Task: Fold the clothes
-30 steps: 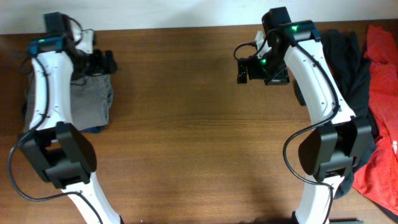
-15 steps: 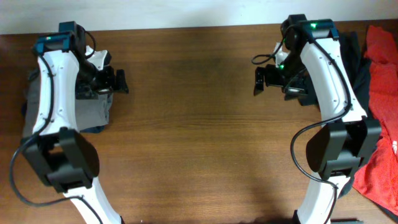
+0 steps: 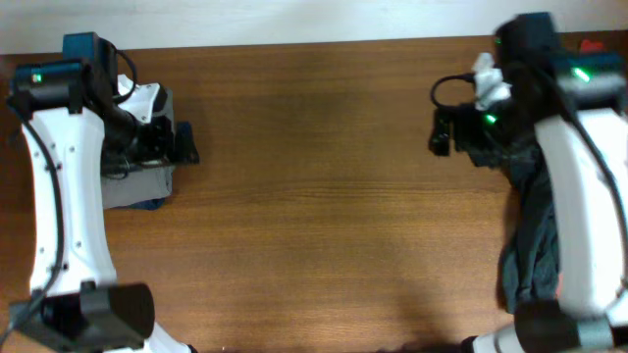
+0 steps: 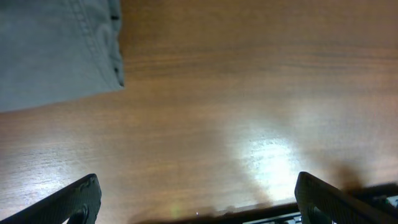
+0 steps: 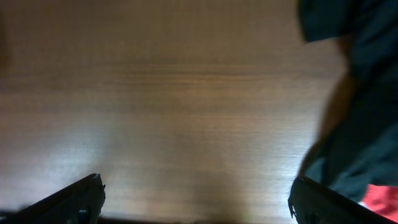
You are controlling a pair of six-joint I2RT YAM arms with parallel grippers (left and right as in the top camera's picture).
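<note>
LAYOUT | your trousers [image 3: 137,184] lie on the table [image 3: 314,216] at its left edge, toward the back | left gripper [image 3: 184,143] over the table's back-left part | right gripper [image 3: 442,132] over its back-right part | loose garment [image 3: 530,240] along the table's right side

A blurred brown wooden table [image 5: 174,112] filled most of the frame. A dark garment [image 5: 367,124] covered the edge from one to four o'clock. The right gripper's [image 5: 198,202] black fingers [image 5: 81,198] sat far apart at eight and four o'clock, a scrap of red cloth [image 5: 382,198] just beyond the latter.
</note>
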